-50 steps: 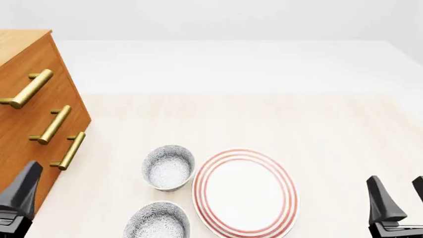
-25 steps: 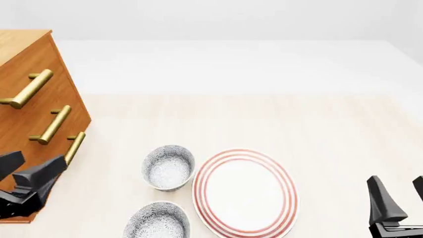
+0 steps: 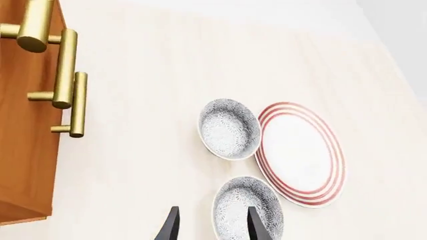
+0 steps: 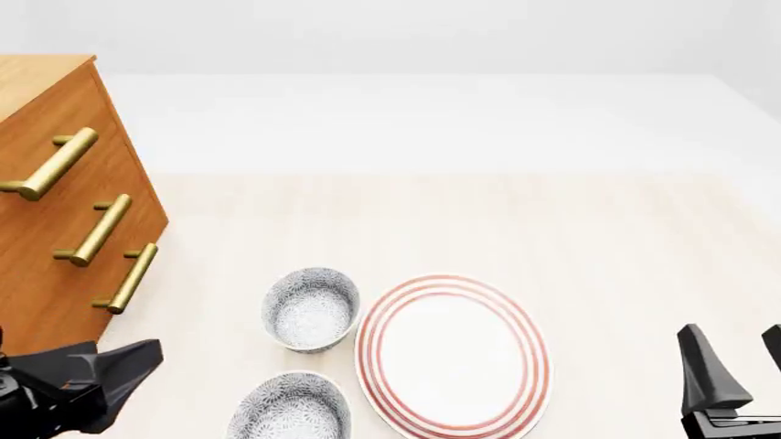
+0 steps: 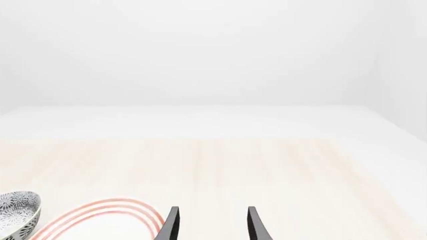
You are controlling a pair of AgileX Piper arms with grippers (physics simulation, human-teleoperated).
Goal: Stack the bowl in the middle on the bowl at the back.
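On the tabletop [image 4: 610,229] a wooden cabinet [image 4: 49,210] stands at the left, a red-ringed plate [image 4: 453,355] right of two speckled bowls. The middle bowl [image 4: 310,309] sits just in front of the back bowl, both untouched. Left tool [image 4: 104,380] and right tool [image 5: 209,225] gape, holding nothing

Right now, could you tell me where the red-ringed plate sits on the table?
In the front view, the red-ringed plate lies flat near the table's front edge, just right of the two speckled bowls, its rim almost touching them.
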